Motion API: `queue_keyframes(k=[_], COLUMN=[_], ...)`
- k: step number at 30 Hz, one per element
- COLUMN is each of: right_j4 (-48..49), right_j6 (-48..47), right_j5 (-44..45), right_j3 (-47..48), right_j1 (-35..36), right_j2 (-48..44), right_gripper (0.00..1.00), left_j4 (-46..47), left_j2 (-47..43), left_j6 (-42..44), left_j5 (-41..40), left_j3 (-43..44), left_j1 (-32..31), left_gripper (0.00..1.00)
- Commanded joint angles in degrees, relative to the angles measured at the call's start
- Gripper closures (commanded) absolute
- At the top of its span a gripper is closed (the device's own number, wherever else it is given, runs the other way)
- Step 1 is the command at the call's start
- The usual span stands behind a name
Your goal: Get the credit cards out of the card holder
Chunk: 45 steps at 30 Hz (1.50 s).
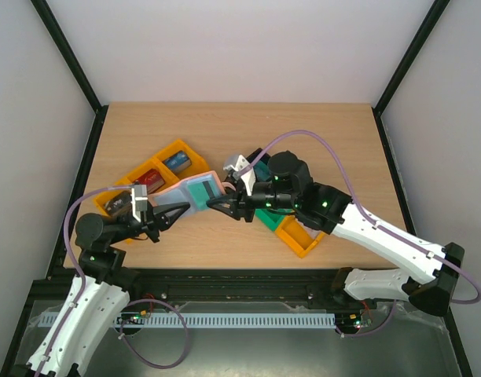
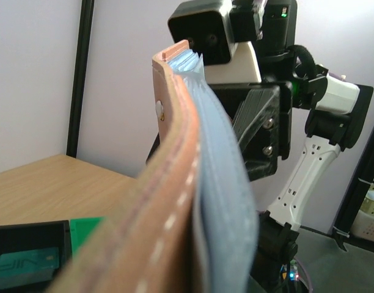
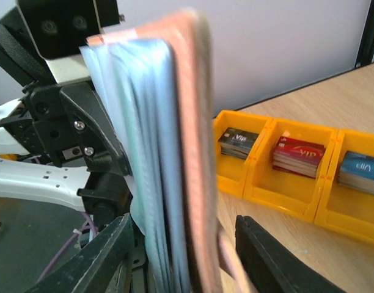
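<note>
The card holder (image 1: 178, 192) hangs above the table between both grippers, brownish-pink outside, pale blue-grey inside. A teal card (image 1: 203, 191) shows in its open face. My left gripper (image 1: 171, 214) holds the holder's left end. In the left wrist view the holder (image 2: 175, 201) fills the middle and hides the fingers. My right gripper (image 1: 223, 206) is at the holder's right end. In the right wrist view the holder (image 3: 187, 122) stands edge-on between the two black fingers (image 3: 107, 256), which are wide apart and not pressing on it.
Orange bins (image 1: 158, 174) at the left hold stacks of black (image 3: 239, 143), red (image 3: 297, 155) and blue (image 3: 361, 171) cards. A green bin (image 1: 264, 220) and an orange bin (image 1: 299, 237) lie under the right arm. A black bin (image 2: 28, 256) holds a teal card.
</note>
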Motion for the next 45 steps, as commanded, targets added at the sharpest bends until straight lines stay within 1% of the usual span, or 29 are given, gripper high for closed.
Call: queue_keyframes(k=[1, 3, 4, 5, 6, 7, 9, 10, 13, 14, 15, 16, 17, 18, 19, 21, 23, 25, 26, 28, 30, 32, 34, 37, 39, 41, 43, 45], right_j4=[3.9, 4.3, 4.3, 4.3, 4.3, 4.2, 4.5, 4.9, 5.9, 6.1, 6.3, 6.2, 5.8, 5.3, 4.3, 0.5, -4.0, -7.3, -8.9, -11.6, -13.0, -12.9, -11.4, -9.0, -7.0, -4.7, -2.7, -0.4], right_j6=[0.3, 0.2, 0.2, 0.1, 0.1, 0.2, 0.5, 0.8, 1.5, 1.9, 2.5, 3.2, 4.0, 5.1, 6.2, 9.0, 12.0, 14.7, 15.9, 16.8, 17.6, 18.2, 18.1, 16.6, 14.9, 13.4, 12.2, 11.6], right_j5=[-1.3, -1.5, -1.6, -1.7, -1.9, -1.9, -2.1, -2.0, -1.4, -0.8, 0.4, 2.2, 4.7, 8.4, 12.4, 21.1, 28.6, 35.3, 38.2, 41.2, 41.9, 41.2, 39.6, 35.5, 30.5, 24.3, 19.7, 16.7], right_j3=[-0.5, -0.2, 0.0, 0.3, 0.6, 0.7, 0.5, 0.0, -1.4, -1.7, -1.9, -2.0, -2.0, -1.7, -1.2, 0.5, 2.8, 4.7, 5.9, 8.9, 11.2, 11.3, 10.8, 10.4, 10.0, 9.5, 8.9, 7.8], right_j1=[-0.8, -1.0, -1.1, -1.1, -1.2, -1.2, -1.3, -1.2, -1.3, -1.4, -1.4, -1.4, -1.4, -1.4, -1.4, -1.4, -1.4, -1.4, -1.4, -1.4, -1.3, -1.2, -0.9, -0.8, -0.8, -0.8, -0.9, -1.3], right_j2=[-2.0, -2.1, -2.0, -1.8, -1.6, -1.4, -1.1, -1.2, -2.1, -2.4, -2.6, -2.8, -2.6, -2.0, -1.1, 2.0, 5.8, 8.7, 9.9, 12.0, 13.8, 15.2, 16.4, 17.8, 18.2, 18.3, 17.5, 15.8], right_gripper=[0.52, 0.44, 0.43, 0.43, 0.47, 0.60, 0.93, 0.98, 0.98, 0.98, 0.98, 0.98, 0.98, 0.98, 0.98, 0.98, 0.98, 0.98, 0.98, 0.98, 0.98, 0.98, 0.98, 0.98, 0.98, 0.98, 0.98, 0.98], left_j4=[-1.3, -1.3, -1.3, -1.3, -1.3, -1.2, -1.3, -1.4, -3.0, -4.0, -5.3, -6.8, -8.9, -10.9, -13.3, -15.1, -17.5, -22.8, -24.0, -22.7, -18.0, -14.4, -10.8, -5.7, -2.3, 1.1, 2.6, 2.6], left_j2=[0.0, 0.0, 0.0, 0.0, 0.0, 0.0, 0.0, 0.0, -0.2, -0.3, -0.4, -0.6, -0.7, -0.9, -1.0, -1.4, -2.3, -2.7, -2.8, -3.1, -2.8, -1.8, 0.0, 3.8, 6.7, 9.4, 11.8, 11.9], left_j6=[3.0, 3.4, 3.5, 3.7, 3.8, 3.7, 3.6, 3.6, 3.9, 3.7, 3.2, 2.3, 0.5, -1.6, -3.2, -4.9, -7.7, -14.2, -17.2, -19.4, -19.8, -20.5, -22.0, -23.4, -21.9, -20.8, -21.4, -21.5], left_j5=[0.4, 0.5, 0.5, 0.5, 0.5, 0.5, 0.8, 0.9, -1.9, -4.6, -8.8, -13.8, -20.4, -26.0, -31.0, -36.9, -42.9, -50.8, -51.1, -46.3, -39.0, -33.6, -30.5, -28.4, -27.6, -26.9, -27.0, -29.0], left_j3=[2.0, 1.9, 1.9, 1.9, 1.9, 2.0, 2.0, 1.9, 1.4, 1.3, 1.3, 1.2, 0.9, 0.6, 0.0, -1.3, -2.5, -3.3, -3.7, -4.2, -4.3, -4.1, -5.0, -6.8, -6.8, -6.8, -7.2, -7.5], left_j1=[-0.3, -0.3, -0.3, -0.3, -0.3, -0.4, -0.3, -0.3, -0.3, -0.3, -0.2, 0.0, 0.5, 1.2, 1.9, 3.3, 4.3, 6.0, 7.1, 8.3, 8.5, 8.2, 5.9, 0.2, -3.8, -7.7, -9.1, -9.0], left_gripper=[0.98, 0.98, 0.98, 0.98, 0.98, 0.98, 0.98, 0.98, 0.98, 0.93, 0.77, 0.56, 0.41, 0.34, 0.31, 0.27, 0.24, 0.23, 0.24, 0.31, 0.41, 0.45, 0.47, 0.53, 0.56, 0.56, 0.57, 0.57])
